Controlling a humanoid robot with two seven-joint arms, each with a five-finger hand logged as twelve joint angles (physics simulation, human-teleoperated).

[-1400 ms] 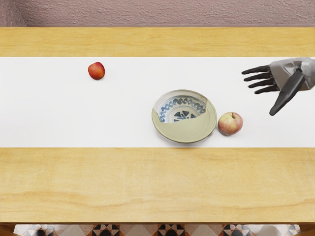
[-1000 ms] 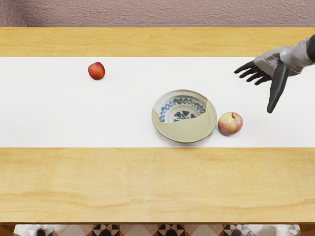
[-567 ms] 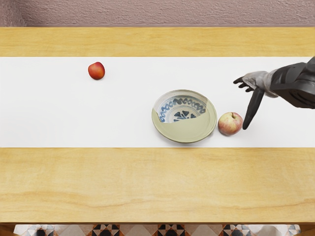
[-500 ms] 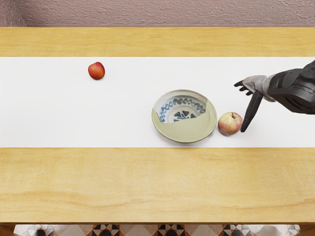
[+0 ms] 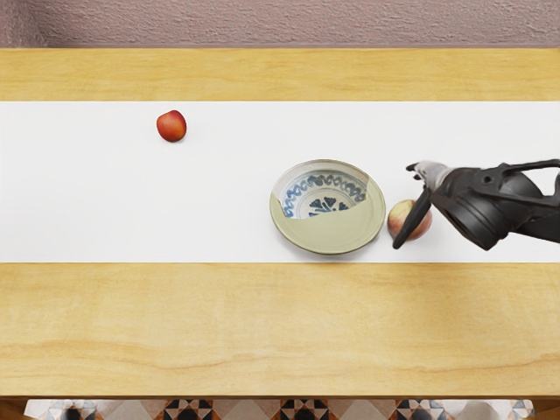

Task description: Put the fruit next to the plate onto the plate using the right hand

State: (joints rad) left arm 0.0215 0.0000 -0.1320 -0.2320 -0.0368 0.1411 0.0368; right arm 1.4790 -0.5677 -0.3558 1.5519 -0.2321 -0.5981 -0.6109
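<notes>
Currently the right hand [image 5: 427,179] hangs over the apple [image 5: 423,225], which sits on the white runner [image 5: 131,201] just right of the plate [image 5: 337,236], touching its rim or nearly so. The apple is not on the plate. The hand is open and has hold of nothing: one long dark finger [image 5: 409,222] lies straight and slanted across the apple's front, its tip down by the gap between apple and plate (I can't tell if it actually touches the skin). The other fingertips poke out just behind the apple. The bulky dark wrist [image 5: 477,208] comes in from the right edge and covers the runner right of the apple. Nothing lies between apple and plate except that finger. A second fruit, small and red [image 5: 171,125], sits well apart at the far left of the runner. The runner crosses a wooden table [image 5: 262,324]. Against 0.5 s ago, the hand has shifted left and lower: then the finger stood at the apple's right edge, now it crosses the apple's middle, and more of the wrist is in view. Apple, plate and red fruit are where they were.
</notes>
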